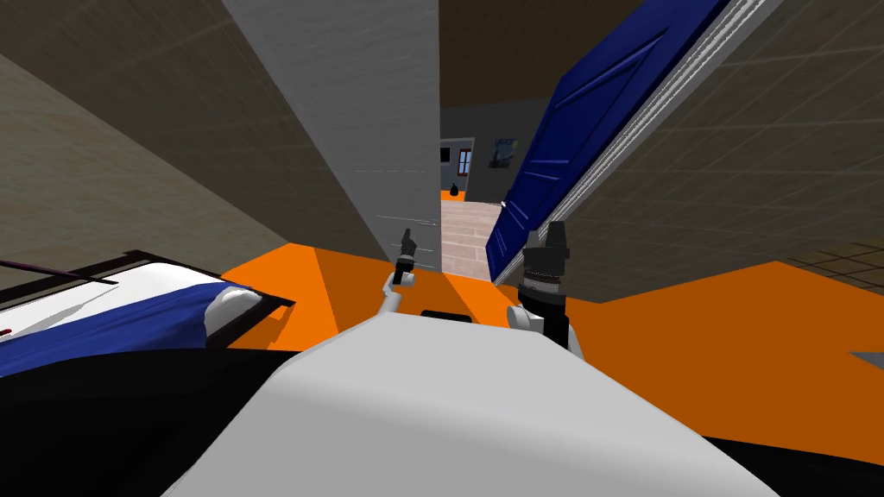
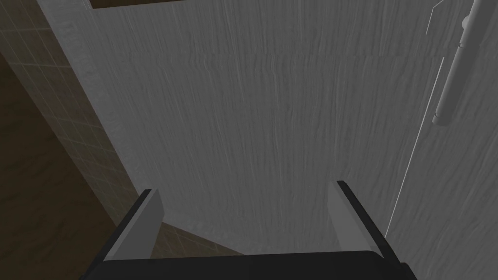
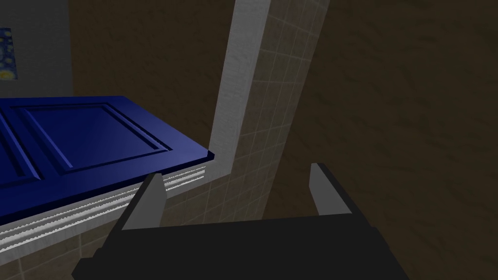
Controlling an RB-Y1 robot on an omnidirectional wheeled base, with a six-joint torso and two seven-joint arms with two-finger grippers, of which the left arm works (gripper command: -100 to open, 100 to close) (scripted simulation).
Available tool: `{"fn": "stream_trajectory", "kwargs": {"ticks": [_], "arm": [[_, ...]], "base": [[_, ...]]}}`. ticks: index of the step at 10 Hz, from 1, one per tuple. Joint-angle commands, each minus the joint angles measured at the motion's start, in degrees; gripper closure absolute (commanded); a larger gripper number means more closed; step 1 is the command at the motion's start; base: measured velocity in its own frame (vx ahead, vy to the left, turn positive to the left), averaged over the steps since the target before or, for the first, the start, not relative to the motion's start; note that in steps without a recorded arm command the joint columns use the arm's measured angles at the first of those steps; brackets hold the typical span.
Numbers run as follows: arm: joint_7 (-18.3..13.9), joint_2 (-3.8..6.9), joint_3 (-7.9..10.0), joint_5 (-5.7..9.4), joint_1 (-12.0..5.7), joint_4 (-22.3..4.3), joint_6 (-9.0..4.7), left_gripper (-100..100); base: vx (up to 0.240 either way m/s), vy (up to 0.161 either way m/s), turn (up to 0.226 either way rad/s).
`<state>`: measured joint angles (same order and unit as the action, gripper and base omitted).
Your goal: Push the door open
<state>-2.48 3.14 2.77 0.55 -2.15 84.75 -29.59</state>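
Currently blue door (image 3: 87,146) stands ajar near my right fingers (image 3: 147,204), spread wide; left fingers (image 2: 144,223), also wide, face grey door (image 2: 272,121).

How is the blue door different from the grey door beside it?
One door is dark blue; the other is grey. The blue door has sunken panels; the grey one is streaked and has a bar handle. The blue door stands right of the opening, the grey one left. Both are tall and flat.
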Motion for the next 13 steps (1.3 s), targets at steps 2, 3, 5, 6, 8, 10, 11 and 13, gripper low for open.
{"fn": "stream_trajectory", "kwargs": {"ticks": [2,3,5,6,8,10,11,13], "arm": [[0.5,-0.14,-0.04,0.31,-3.24,-4.3,0.27,-100],[0.5,-0.14,-0.04,0.31,-3.24,-5.7,0.27,-100],[0.7,-0.19,-0.09,0.53,-5.18,-8.3,0.52,-100],[0.7,-0.19,-0.09,0.53,-5.18,-9.7,0.52,-100],[0.9,-0.25,-0.15,0.75,-7.1,-12.8,0.77,-100],[1.2,-0.32,-0.2,0.97,-9.0,-16.4,1.01,-100],[1.4,-0.42,-0.26,1.18,-10.81,-18.5,1.24,-100],[1.6,-0.52,-0.31,1.39,-12.62,-21.5,1.47,-100]], "base": [[0.046,0.038,-0.006],[0.047,0.042,-0.007],[0.025,0.027,0.0],[0.039,0.034,-0.007],[0.055,0.048,-0.007],[0.046,0.046,-0.004],[0.053,0.052,-0.004],[0.05,0.034,-0.005]]}}
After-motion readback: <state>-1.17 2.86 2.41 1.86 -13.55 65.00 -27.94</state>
